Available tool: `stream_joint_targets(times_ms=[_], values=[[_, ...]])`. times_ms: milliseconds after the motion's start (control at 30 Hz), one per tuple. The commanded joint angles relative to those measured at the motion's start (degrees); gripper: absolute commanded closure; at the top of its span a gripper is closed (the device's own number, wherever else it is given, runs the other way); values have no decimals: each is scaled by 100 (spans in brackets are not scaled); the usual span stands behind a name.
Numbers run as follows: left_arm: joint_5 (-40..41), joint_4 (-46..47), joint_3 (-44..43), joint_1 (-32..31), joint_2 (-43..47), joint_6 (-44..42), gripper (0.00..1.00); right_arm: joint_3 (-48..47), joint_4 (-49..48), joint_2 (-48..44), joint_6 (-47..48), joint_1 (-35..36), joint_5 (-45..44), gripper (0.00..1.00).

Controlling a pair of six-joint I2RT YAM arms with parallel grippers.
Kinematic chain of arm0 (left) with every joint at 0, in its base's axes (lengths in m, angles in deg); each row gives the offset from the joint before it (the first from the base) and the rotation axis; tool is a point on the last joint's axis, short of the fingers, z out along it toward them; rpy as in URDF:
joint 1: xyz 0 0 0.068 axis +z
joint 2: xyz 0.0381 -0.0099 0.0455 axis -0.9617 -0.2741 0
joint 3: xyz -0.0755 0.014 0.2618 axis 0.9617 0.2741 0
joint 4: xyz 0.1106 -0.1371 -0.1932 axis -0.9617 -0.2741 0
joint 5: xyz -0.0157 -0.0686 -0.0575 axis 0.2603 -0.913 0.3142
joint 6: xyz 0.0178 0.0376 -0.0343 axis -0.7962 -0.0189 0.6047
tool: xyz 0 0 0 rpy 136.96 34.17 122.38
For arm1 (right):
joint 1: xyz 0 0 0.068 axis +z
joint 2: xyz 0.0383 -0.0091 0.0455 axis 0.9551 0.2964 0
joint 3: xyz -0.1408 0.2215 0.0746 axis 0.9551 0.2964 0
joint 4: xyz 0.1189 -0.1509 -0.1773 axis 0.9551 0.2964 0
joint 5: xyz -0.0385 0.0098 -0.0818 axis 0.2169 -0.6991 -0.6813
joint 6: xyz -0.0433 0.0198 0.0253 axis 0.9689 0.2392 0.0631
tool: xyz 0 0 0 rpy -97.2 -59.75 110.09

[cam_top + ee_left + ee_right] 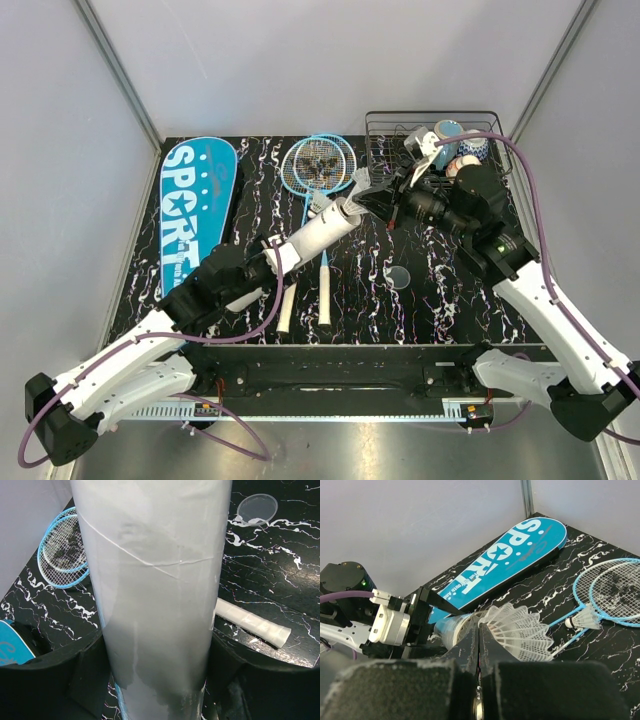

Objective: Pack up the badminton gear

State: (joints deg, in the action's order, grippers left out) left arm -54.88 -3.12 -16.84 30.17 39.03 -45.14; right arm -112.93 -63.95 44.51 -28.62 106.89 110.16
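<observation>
My left gripper [268,260] is shut on the long white tube [318,232] and holds it slanted above the table; the tube fills the left wrist view [155,580] between the jaws. My right gripper [479,630] is shut on the feather skirt of a white shuttlecock [522,630] right at the tube's open mouth [451,630]. Two blue-framed rackets [318,165] lie overlapped on the table, white handles [325,290] pointing near. Another shuttlecock [582,620] lies by the racket necks. The teal "SPORT" bag [197,205] lies flat at the left.
A clear round lid [398,276] lies on the black marbled table [440,300], right of the handles. A black wire rack [390,135] with ceramic cups [450,135] stands at the back right, just behind my right arm. Grey walls enclose the table.
</observation>
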Motion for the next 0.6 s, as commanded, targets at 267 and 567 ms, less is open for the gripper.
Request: stream_joint_targets(times_ms=[267, 567], values=[[-162, 466, -336, -2, 116, -3, 84, -141, -134, 409, -813, 32, 1136, 84], [-100, 492, -319, -11, 204, -3, 85, -291, -362, 1070, -1464, 24, 2060, 38]])
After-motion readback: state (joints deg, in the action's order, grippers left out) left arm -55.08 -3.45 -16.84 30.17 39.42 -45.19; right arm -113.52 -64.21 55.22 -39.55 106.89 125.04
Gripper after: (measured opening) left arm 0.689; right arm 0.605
